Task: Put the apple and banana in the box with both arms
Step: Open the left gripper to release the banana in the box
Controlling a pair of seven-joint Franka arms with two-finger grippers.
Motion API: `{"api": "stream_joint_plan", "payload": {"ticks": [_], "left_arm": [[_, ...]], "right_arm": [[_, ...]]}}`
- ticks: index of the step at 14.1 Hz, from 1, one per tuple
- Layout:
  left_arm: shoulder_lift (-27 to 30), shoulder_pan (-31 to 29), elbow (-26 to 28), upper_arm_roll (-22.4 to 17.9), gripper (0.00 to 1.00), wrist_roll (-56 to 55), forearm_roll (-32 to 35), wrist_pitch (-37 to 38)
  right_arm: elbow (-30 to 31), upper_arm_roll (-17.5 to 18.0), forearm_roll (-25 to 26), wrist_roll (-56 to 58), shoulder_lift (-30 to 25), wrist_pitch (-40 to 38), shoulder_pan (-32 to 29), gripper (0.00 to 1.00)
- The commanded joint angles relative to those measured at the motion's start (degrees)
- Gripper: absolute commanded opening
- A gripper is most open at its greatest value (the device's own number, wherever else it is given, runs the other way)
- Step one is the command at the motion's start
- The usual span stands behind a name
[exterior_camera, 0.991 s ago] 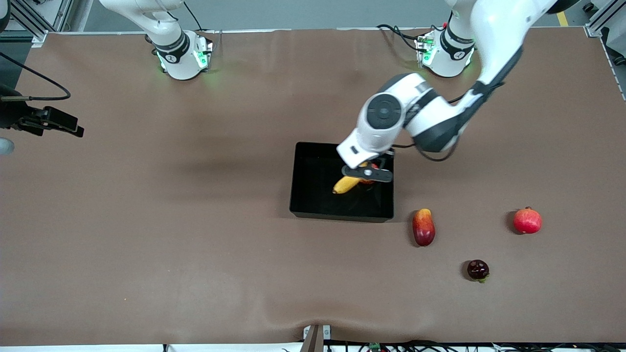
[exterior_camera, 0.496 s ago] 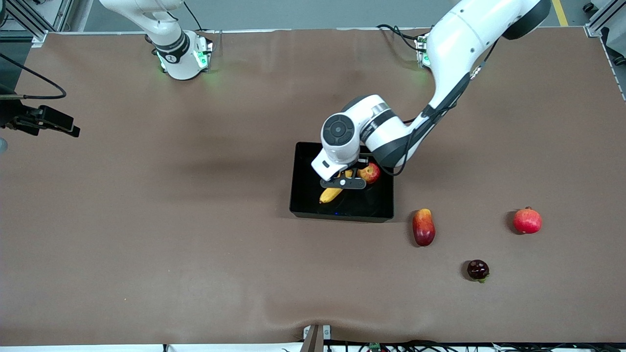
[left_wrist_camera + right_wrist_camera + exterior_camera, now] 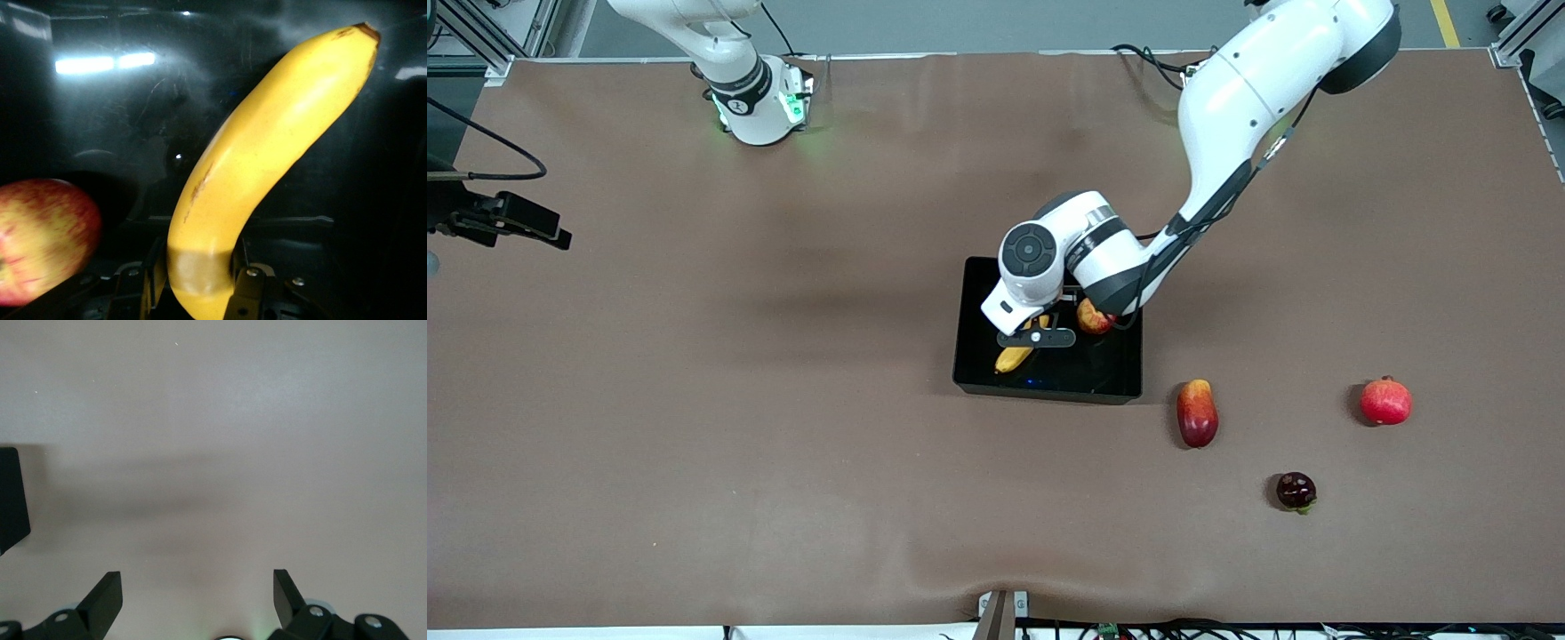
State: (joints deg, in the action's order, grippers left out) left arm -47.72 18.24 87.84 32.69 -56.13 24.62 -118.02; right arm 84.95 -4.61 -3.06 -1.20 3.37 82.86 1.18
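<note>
My left gripper (image 3: 1036, 338) is shut on the banana (image 3: 1012, 357), a long yellow fruit with a dark tip, and holds it low over the black box (image 3: 1049, 389). In the left wrist view the banana (image 3: 267, 153) runs out from between the fingers of the left gripper (image 3: 200, 287) over the glossy box floor (image 3: 100, 120). The apple (image 3: 1092, 317), red mottled with yellow, lies in the box beside the gripper, toward the left arm's end; it also shows in the left wrist view (image 3: 40, 240). My right gripper (image 3: 560, 238) waits open and empty at the right arm's end of the table, its fingers spread in the right wrist view (image 3: 197, 593).
A red-yellow mango (image 3: 1197, 413) lies on the brown table beside the box's near corner. A round red fruit with a crown tip (image 3: 1385, 401) and a small dark fruit (image 3: 1296, 491) lie farther toward the left arm's end.
My left gripper has carried the banana across the box toward the right arm's end and lower. The apple, first hidden under the gripper, now shows. The right arm has barely moved.
</note>
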Motion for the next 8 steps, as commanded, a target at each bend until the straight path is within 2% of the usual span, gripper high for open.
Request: {"api": "stream_joint_plan", "payload": {"ticks": [1,2,3,6,8], "left_arm": [[-1.8,1.7,-1.7,-0.9,0.22,-1.4,1.0,-0.1],[-1.8,1.5,-1.7,-0.9,0.56,-1.3,0.8,-0.1],[-1.7,1.2,-1.7,-0.9,1.0,-0.7,1.5,-0.1],[0.9,0.2,-1.9,-0.9,1.0,-0.8,1.4,0.2],[6.9,-3.3,-2.0,-0.3,1.0,0.7,1.4,3.9]], "right_arm": [[-0.7,0.5,0.2,0.1,-0.3,0.1,-0.9,1.0],[-0.7,0.5,0.2,0.1,-0.3,0.1,-0.9,1.0],[-0.7,0.5,0.2,0.1,-0.3,0.1,-0.9,1.0],[-0.7,0.6,0.2,0.1,-0.3,0.7,-0.8,1.0],[-0.7,0.6,0.1,0.1,-0.3,0.7,-0.7,1.0]]}}
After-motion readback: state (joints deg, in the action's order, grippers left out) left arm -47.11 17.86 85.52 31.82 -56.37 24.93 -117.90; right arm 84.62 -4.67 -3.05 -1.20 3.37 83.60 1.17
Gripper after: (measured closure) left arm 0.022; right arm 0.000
